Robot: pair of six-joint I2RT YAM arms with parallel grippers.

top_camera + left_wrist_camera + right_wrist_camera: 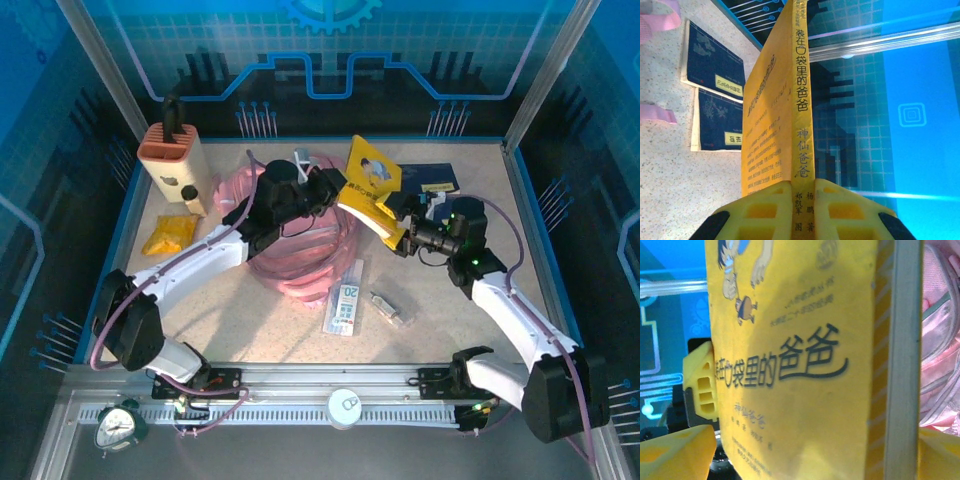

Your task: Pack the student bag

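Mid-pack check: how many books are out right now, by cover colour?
Yellow: 1, the yellow book, clamped in the left gripper.
Navy: 2, the upper navy booklet and the lower navy booklet, both flat on the table.
Total: 3

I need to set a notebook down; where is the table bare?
Bare: near strip between student bag and front rail, left of the pen box. Crowded: centre and far side, around yellow book and blue books.
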